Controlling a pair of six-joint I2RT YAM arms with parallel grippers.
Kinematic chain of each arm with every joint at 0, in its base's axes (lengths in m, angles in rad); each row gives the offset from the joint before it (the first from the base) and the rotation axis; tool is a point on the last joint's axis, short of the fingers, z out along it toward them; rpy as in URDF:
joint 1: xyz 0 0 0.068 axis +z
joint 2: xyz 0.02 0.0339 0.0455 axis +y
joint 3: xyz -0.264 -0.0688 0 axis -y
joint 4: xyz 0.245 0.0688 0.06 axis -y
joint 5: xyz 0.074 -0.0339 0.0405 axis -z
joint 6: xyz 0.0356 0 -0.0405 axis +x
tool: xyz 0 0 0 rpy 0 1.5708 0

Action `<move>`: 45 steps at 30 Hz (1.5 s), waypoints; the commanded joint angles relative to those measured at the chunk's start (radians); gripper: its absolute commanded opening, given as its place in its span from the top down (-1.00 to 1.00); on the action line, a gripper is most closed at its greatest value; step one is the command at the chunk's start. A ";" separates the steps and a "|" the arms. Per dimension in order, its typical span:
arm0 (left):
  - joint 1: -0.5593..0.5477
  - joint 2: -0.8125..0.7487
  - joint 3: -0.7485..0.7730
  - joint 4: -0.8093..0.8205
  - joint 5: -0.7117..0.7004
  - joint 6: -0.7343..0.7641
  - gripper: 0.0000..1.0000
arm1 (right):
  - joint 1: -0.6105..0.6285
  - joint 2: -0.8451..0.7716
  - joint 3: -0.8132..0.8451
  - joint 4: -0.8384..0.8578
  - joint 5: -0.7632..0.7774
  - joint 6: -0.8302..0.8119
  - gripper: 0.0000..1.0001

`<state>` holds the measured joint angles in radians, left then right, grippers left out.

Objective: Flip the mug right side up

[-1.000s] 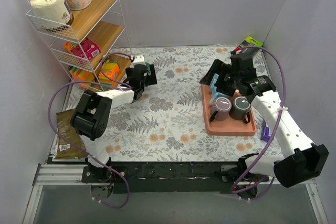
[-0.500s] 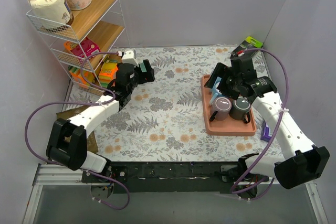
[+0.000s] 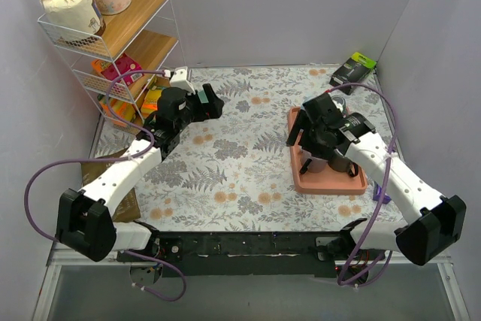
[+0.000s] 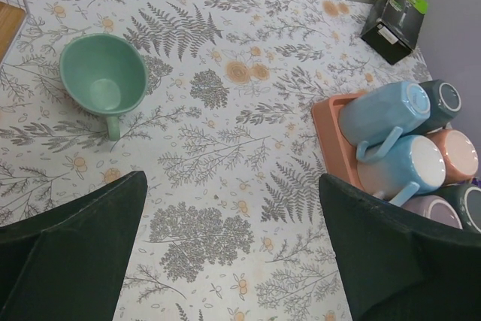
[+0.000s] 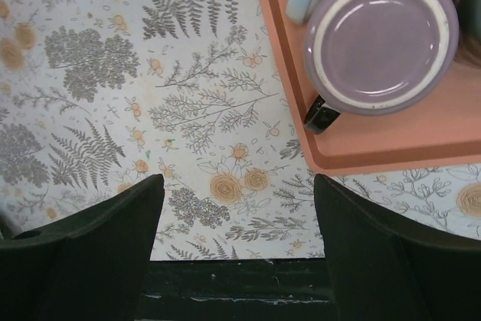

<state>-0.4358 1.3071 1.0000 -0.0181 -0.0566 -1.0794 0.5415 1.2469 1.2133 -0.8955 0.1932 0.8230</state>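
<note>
The purple mug (image 5: 379,35) sits bottom-up in a corner of the tray (image 5: 376,152) on the worktop (image 5: 150,73), just beyond the right gripper (image 5: 237,186), whose fingers are spread wide. A second ago that gripper hung over the tray's far end.

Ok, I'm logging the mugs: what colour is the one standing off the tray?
The mug is mint green, clearest in the left wrist view.

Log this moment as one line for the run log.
left gripper open, empty | right gripper open, near tray corner | purple mug upside down in tray
</note>
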 commanded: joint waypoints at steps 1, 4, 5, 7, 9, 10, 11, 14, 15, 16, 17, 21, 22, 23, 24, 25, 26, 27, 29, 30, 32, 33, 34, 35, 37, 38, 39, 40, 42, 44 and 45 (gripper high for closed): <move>-0.006 -0.083 0.020 -0.071 0.049 -0.037 -0.96 | 0.040 0.029 -0.004 -0.126 0.143 0.172 -0.74; -0.004 -0.117 0.002 -0.082 0.055 -0.053 -0.96 | 0.067 0.046 -0.041 -0.157 0.184 0.232 -0.74; -0.006 -0.130 -0.006 -0.083 0.055 -0.056 -0.96 | 0.071 0.052 -0.053 -0.155 0.198 0.243 -0.73; -0.004 -0.143 -0.012 -0.091 0.084 -0.062 -0.96 | 0.072 0.054 -0.092 -0.135 0.210 0.254 -0.69; -0.004 -0.155 -0.018 -0.097 0.098 -0.065 -0.96 | 0.071 0.063 -0.104 -0.114 0.236 0.266 -0.55; -0.006 -0.158 -0.020 -0.100 0.100 -0.065 -0.96 | 0.072 0.068 -0.113 -0.115 0.248 0.283 -0.51; -0.004 -0.161 -0.023 -0.103 0.106 -0.066 -0.96 | 0.072 0.078 -0.118 -0.111 0.264 0.292 -0.48; -0.004 -0.178 -0.029 -0.105 0.109 -0.068 -0.96 | 0.072 0.109 -0.121 -0.092 0.294 0.303 -0.38; -0.006 -0.180 -0.031 -0.102 0.110 -0.067 -0.96 | 0.072 0.117 -0.120 -0.080 0.298 0.304 -0.35; -0.004 -0.183 -0.028 -0.105 0.110 -0.063 -0.96 | 0.072 0.124 -0.118 -0.074 0.304 0.306 -0.34; -0.004 -0.184 -0.027 -0.105 0.109 -0.063 -0.96 | 0.072 0.140 -0.115 -0.068 0.313 0.306 -0.33; -0.004 -0.180 -0.020 -0.106 0.118 -0.065 -0.96 | 0.071 0.183 -0.112 -0.059 0.321 0.321 -0.29; -0.006 -0.178 -0.017 -0.108 0.118 -0.068 -0.96 | 0.071 0.192 -0.113 -0.063 0.325 0.352 -0.26; -0.006 -0.177 -0.015 -0.105 0.121 -0.070 -0.96 | 0.071 0.200 -0.116 -0.068 0.331 0.367 -0.22; -0.006 -0.177 -0.015 -0.103 0.121 -0.071 -0.96 | 0.071 0.200 -0.130 -0.059 0.333 0.378 -0.16; -0.006 -0.177 -0.015 -0.102 0.121 -0.068 -0.97 | 0.071 0.198 -0.138 -0.048 0.336 0.387 -0.12; -0.006 -0.178 -0.015 -0.102 0.124 -0.070 -0.96 | 0.071 0.197 -0.144 -0.030 0.338 0.390 -0.08; -0.006 -0.178 -0.015 -0.098 0.121 -0.067 -0.96 | 0.071 0.197 -0.150 -0.020 0.339 0.389 -0.04; -0.004 -0.178 -0.014 -0.097 0.118 -0.066 -0.97 | 0.069 0.212 -0.149 -0.017 0.347 0.390 -0.02; -0.004 -0.175 -0.012 -0.097 0.118 -0.066 -0.96 | 0.069 0.217 -0.147 -0.020 0.348 0.390 0.00; -0.004 -0.174 -0.012 -0.097 0.118 -0.066 -0.96 | 0.069 0.230 -0.147 -0.016 0.354 0.390 0.02; -0.006 -0.175 -0.012 -0.095 0.120 -0.066 -0.96 | 0.068 0.232 -0.149 -0.013 0.354 0.392 0.03; -0.004 -0.175 -0.012 -0.095 0.117 -0.066 -0.96 | 0.066 0.235 -0.153 -0.010 0.354 0.392 0.03; -0.006 -0.175 -0.012 -0.095 0.115 -0.066 -0.97 | 0.066 0.238 -0.156 -0.003 0.357 0.392 0.04; -0.006 -0.174 -0.014 -0.097 0.116 -0.068 -0.96 | 0.061 0.241 -0.161 -0.003 0.359 0.395 0.06; -0.004 -0.174 -0.014 -0.095 0.116 -0.068 -0.96 | 0.060 0.243 -0.169 0.001 0.361 0.395 0.07; -0.004 -0.174 -0.015 -0.095 0.116 -0.068 -0.96 | 0.058 0.243 -0.173 0.004 0.364 0.396 0.10; -0.004 -0.172 -0.015 -0.097 0.118 -0.070 -0.96 | 0.055 0.243 -0.176 0.007 0.362 0.403 0.13; -0.006 -0.170 -0.014 -0.095 0.121 -0.071 -0.96 | 0.052 0.240 -0.187 0.018 0.359 0.401 0.37; -0.006 -0.169 -0.014 -0.094 0.123 -0.071 -0.96 | 0.049 0.230 -0.190 0.027 0.353 0.400 0.52; -0.004 -0.167 -0.014 -0.095 0.126 -0.070 -0.96 | 0.049 0.229 -0.189 0.027 0.348 0.400 0.69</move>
<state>-0.4358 1.1610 0.9783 -0.1188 0.0532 -1.1500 0.5991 1.4857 1.0290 -0.8883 0.5133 1.2026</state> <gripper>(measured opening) 0.982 0.259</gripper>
